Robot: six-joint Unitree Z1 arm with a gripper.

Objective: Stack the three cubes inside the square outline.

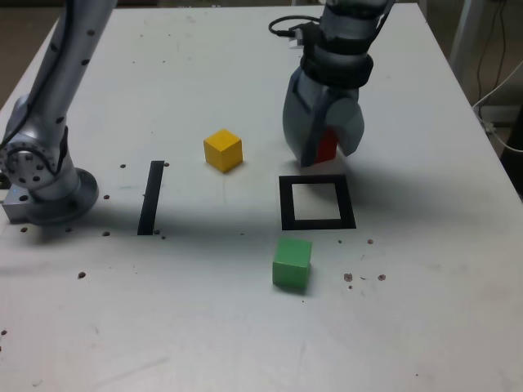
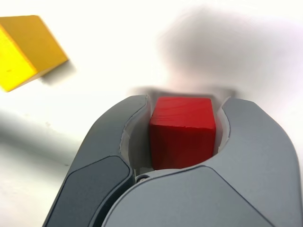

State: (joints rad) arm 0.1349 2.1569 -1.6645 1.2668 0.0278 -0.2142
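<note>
the gripper (image 2: pixel 185 101) has its jaws pinching the red cube (image 2: pixel 182 132), low over the white table (image 1: pixel 188 327), just beyond the square outline (image 1: pixel 287 204) in the exterior view. the yellow cube (image 1: pixel 223 150) sits to the exterior view's left of the red one, apart from it. the green cube (image 1: pixel 292 263) sits near the outline's closer side, outside it. a black strip (image 1: pixel 151 198) lies farther left, between the yellow cube and the arm's base (image 1: pixel 61 200).

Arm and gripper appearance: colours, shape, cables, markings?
Silvery-grey arm with dark joint bands and a black cable along it. Gripper: matte grey, broad rounded jaws with curved inner faces, thin dark seams. No lettering readable.
</note>
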